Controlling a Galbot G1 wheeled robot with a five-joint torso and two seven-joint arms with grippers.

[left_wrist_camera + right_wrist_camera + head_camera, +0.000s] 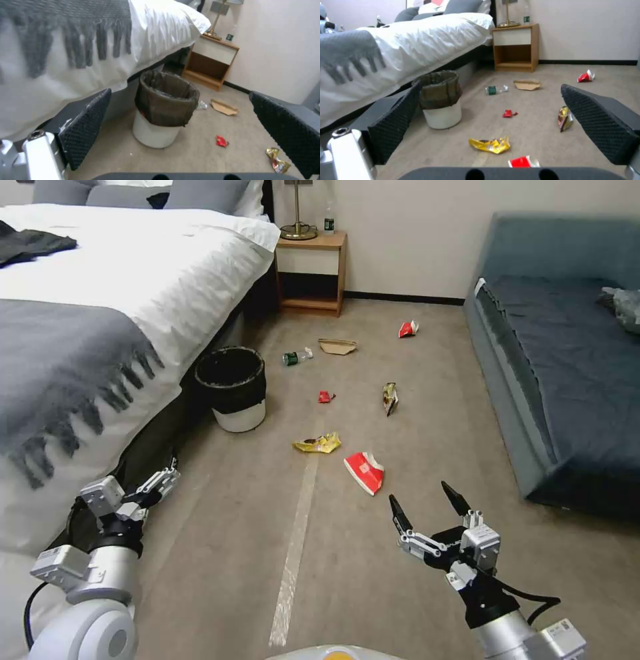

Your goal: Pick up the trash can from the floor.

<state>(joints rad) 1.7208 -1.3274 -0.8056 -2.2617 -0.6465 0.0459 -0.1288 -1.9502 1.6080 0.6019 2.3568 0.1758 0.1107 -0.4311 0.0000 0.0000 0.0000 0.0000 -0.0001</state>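
While the trash can (231, 388) stands upright on the floor (427, 447) close beside the bed (100, 313), at about eleven o'clock from the robot, both arms hang low. The left claw (162, 481) is spread, well short of it; the right claw (427, 503) is spread too, at one o'clock.

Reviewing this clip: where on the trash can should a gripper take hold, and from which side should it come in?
Probably the rim of the trash can, one finger inside and one outside, from above on the side facing the open carpet. It stands upright with its mouth open, and the bed crowds its far side. The body looks too wide to span. The open left gripper is the nearer; the right gripper, also open, is farther.
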